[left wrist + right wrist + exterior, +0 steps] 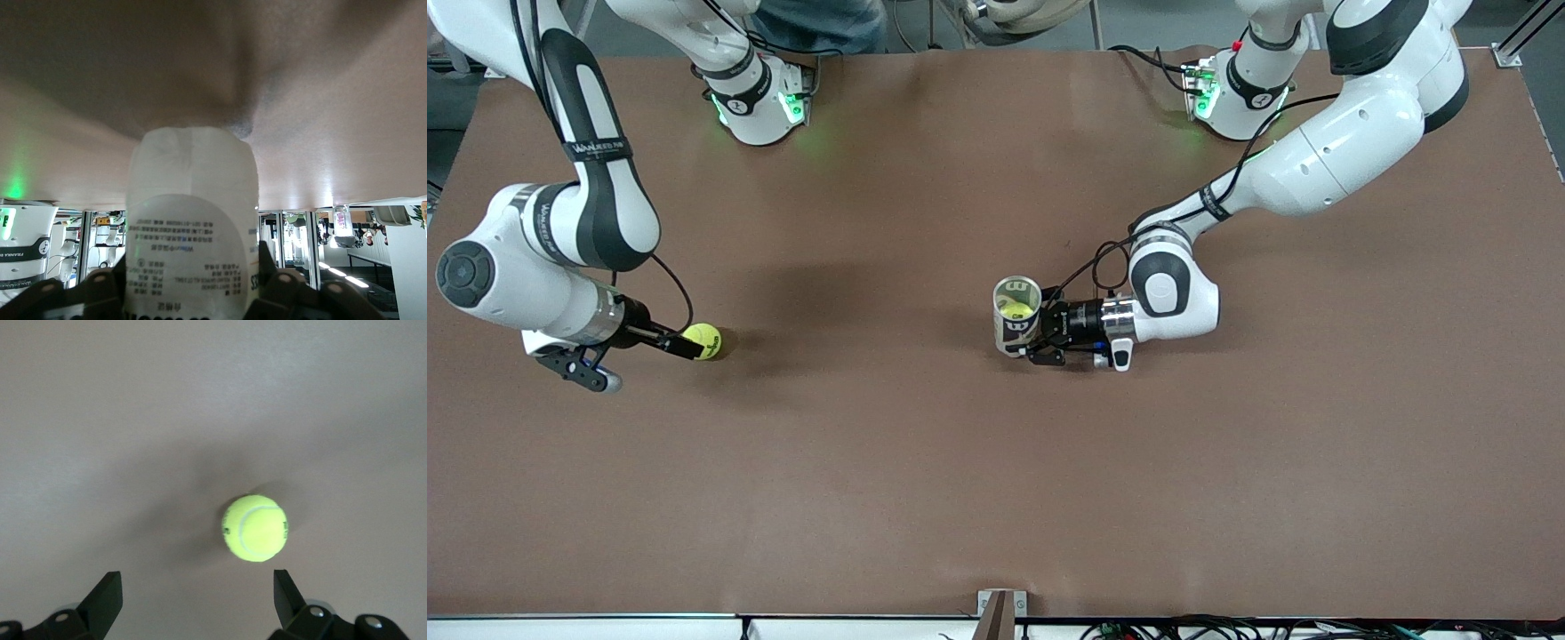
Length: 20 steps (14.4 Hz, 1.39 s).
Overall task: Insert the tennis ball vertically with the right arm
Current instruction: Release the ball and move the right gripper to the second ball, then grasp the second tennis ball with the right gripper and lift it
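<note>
Loose ball: my fuzzy yellow-green tennis ball point(703, 340) lies on the brown tabletop point(996, 498), toward my right arm's end.
Right gripper point(690, 348): low at the ball, fingers apart, nothing held yet.
Canister: clear upright tube with printed label point(1016, 315), one yellow ball point(1016, 310) already inside.
Left gripper point(1042, 340): around the tube; whether it clamps, I cannot tell.
Progress: pickup and vertical insertion both remain.

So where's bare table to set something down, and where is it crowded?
Free: the wide strip of table nearer the front camera than the ball and the can, and the stretch between those two. Crowded: around the can, with the left gripper at its side, and at the ball, where the open right gripper is closing in.
</note>
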Tool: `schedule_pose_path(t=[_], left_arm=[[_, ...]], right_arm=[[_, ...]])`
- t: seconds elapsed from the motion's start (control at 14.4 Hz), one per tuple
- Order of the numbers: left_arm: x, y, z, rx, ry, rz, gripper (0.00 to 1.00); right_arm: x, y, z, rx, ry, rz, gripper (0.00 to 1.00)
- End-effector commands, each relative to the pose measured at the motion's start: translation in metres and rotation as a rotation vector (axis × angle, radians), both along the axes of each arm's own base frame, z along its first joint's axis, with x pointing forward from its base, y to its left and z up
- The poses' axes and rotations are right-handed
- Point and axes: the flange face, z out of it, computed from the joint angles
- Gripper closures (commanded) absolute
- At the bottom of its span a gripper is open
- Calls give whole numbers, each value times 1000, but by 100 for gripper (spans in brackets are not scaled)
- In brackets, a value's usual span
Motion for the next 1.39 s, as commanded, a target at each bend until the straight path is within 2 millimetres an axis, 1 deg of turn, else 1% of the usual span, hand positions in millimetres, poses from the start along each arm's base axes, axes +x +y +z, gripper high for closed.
schedule_pose_path(t=[0.0, 0.14, 0.35, 0.55, 0.83, 1.32], left_arm=[[2, -1, 5, -7, -14, -1, 25], [3, -1, 5, -7, -15, -1, 25], [2, -1, 4, -6, -13, -1, 26], [2, -2, 5, -7, -15, -2, 31], [8, -6, 10, -13, -23, 6, 32], [10, -7, 14, -15, -25, 10, 33]], right_arm=[[-38, -9, -23, -16, -35, 27, 0], [-45, -10, -38, -26, -66, 22, 0], [-44, -11, -48, -36, -100, 20, 0], [-43, -10, -54, -39, -106, 22, 0], [-42, -10, -62, -43, -109, 21, 0], [-47, -10, -99, -49, -69, 25, 0]])
